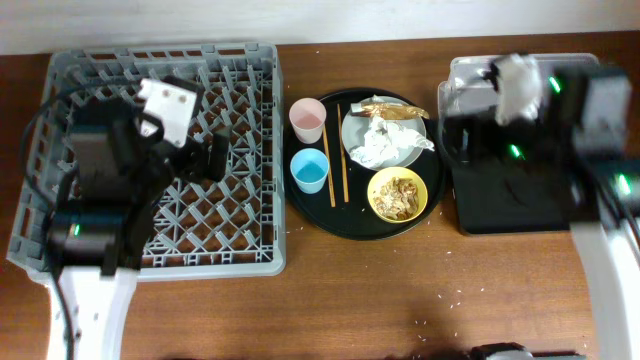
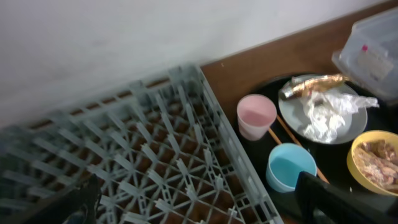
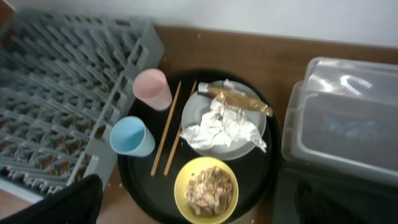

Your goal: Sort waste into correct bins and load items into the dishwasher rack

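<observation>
The grey rack (image 1: 262, 150) fills the left. On the round black tray (image 1: 350, 218) stand a pink cup (image 1: 307, 118), a blue cup (image 1: 309, 171), chopsticks (image 1: 335, 155), a grey-green plate (image 1: 353, 125) with a white napkin (image 1: 381, 148) and a gold wrapper (image 1: 393, 108), and a yellow bowl (image 1: 398, 193) of food scraps. My left gripper (image 1: 212, 157) hangs open and empty over the rack (image 2: 186, 81). My right gripper (image 1: 470, 140) is open and empty above the black bin (image 1: 510, 195), beside the clear tub (image 1: 468, 85). The right wrist view shows the bowl (image 3: 205, 190) below.
Brown wooden table with scattered rice grains near the front. A white wall runs along the far edge. The clear tub (image 3: 345, 118) sits partly over the black bin at the right. The round tray lies between rack and bins.
</observation>
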Controlling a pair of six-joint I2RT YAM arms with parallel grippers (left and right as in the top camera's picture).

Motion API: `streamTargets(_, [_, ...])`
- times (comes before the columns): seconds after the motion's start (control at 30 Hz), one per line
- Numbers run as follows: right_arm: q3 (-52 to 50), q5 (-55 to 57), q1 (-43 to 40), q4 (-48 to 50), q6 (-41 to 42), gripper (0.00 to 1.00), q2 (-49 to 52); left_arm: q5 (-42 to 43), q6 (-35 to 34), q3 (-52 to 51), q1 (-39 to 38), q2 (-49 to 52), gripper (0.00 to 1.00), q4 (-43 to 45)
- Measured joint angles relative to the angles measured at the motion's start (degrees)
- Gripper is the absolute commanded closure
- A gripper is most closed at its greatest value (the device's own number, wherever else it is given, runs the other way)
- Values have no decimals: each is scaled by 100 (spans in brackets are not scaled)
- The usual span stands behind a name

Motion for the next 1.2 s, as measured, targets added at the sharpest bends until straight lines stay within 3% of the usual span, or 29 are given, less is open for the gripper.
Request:
streamTargets(0.13, [979,251,450,-221,-35,2,1539,103,-2,116,0,706,1,-79])
streamTargets(0.43, [1093,125,824,428,-142,1,3329,127,-2,120,0,1727,1,-107])
streamTargets(0.77, [1095,994,824,636,24,0,4660,129,-2,120,0,2326,1,-109])
streamTargets(1.03, [1095,1279,938,887,37,4,5169,127,-2,120,0,2330,1,-107])
streamTargets(1.2, [1095,1668,1064,1196,28,13,5307,127,-2,120,0,2330,1,-107])
